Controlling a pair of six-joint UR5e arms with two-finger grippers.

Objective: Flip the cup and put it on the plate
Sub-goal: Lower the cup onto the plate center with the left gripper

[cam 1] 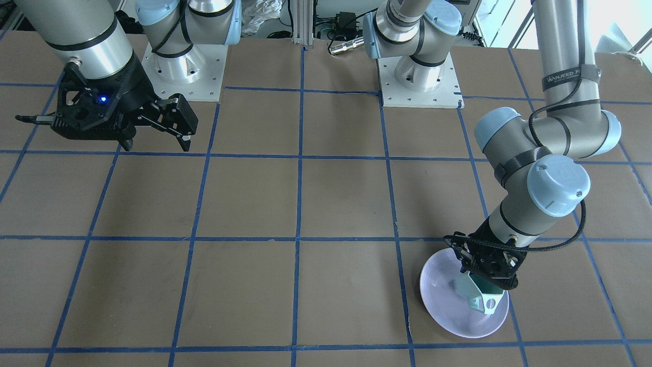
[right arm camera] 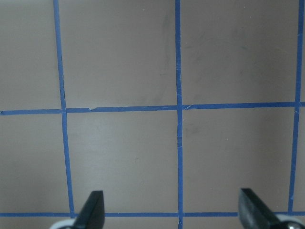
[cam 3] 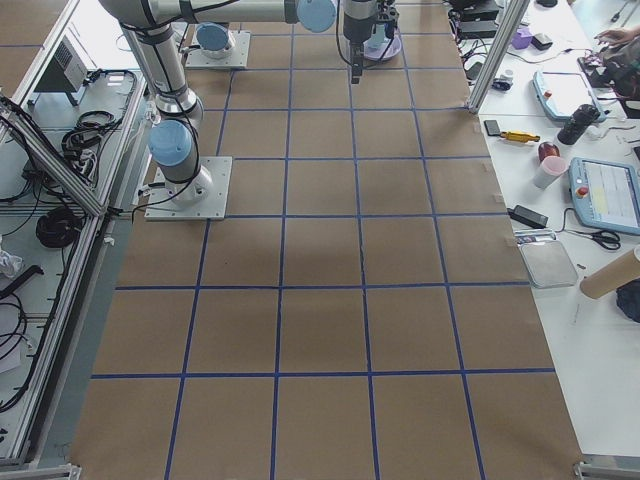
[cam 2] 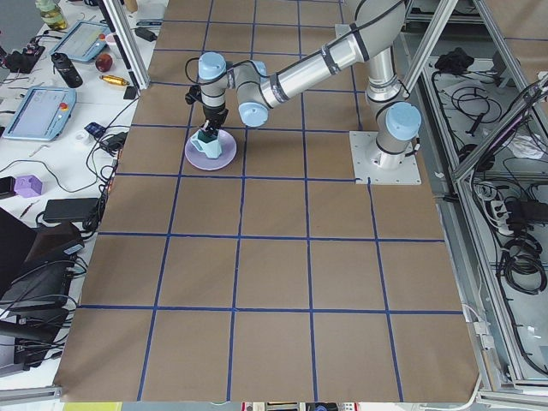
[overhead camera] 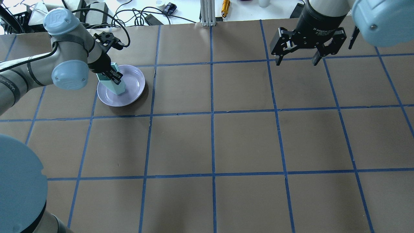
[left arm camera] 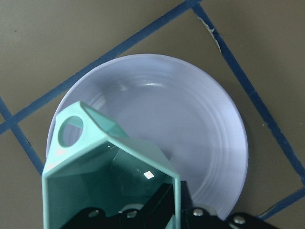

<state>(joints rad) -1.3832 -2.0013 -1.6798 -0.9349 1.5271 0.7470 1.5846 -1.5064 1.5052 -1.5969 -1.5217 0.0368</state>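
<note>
Cup [left arm camera: 102,164] held mouth-up over the plate [left arm camera: 190,124] by the left gripper [overhead camera: 113,76].

The mug's hollow was empty, and the lavender plate carried nothing but the cup; whether its base touched the plate could not be told. The left fingers [left arm camera: 157,210] were clamped on the cup's wall. Well apart, the right gripper [overhead camera: 297,60] hung spread wide and empty above the table [overhead camera: 245,142].

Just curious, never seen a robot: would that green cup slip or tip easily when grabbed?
Likely stiff: the cup's facets look crisp where the left gripper pinches one wall. Its glossy surface looks fairly slippery. Held by one wall, with the handle off to a side, it may tilt.
</note>
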